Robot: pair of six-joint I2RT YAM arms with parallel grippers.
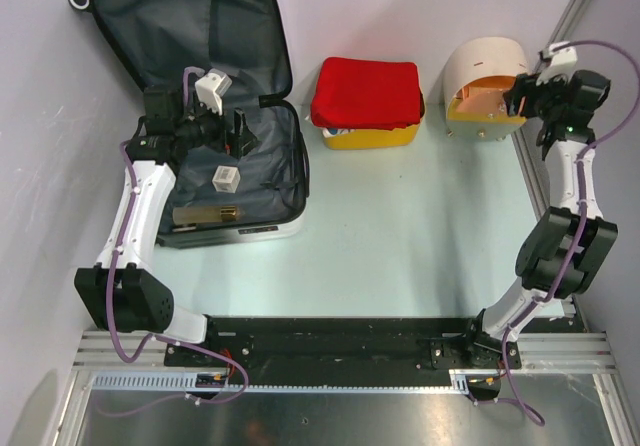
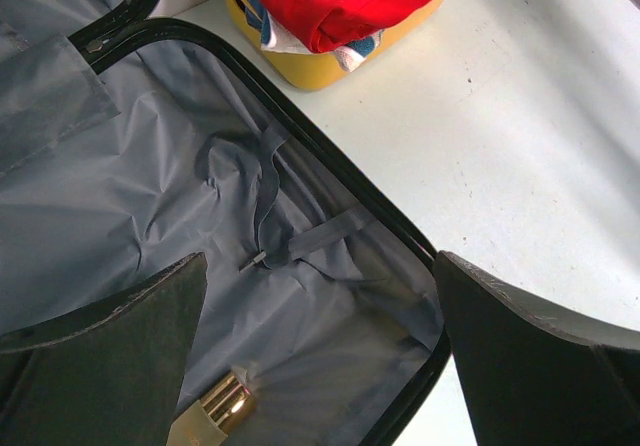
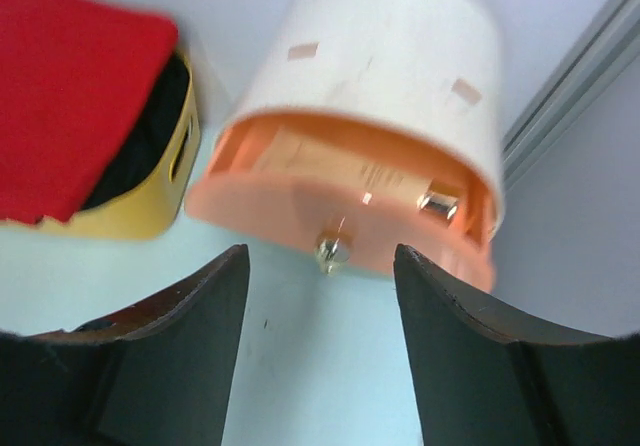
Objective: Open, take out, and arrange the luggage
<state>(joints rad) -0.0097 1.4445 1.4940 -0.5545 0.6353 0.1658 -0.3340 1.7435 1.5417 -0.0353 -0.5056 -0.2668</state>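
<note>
The luggage lies open at the back left, lid upright behind the base, dark grey lining showing. In the base lie a small white box and a tan bottle with a gold cap. My left gripper is open and empty above the base. In the left wrist view, the left gripper hangs over the lining and a loose strap, with the gold cap below. My right gripper is open at the round drawer box.
A yellow basket with a red cloth stands mid-back. The cream-and-orange drawer box stands back right, its drawer pulled out, holding a tan gold-capped bottle. Its knob sits just beyond my right gripper. Frame rails run along the right.
</note>
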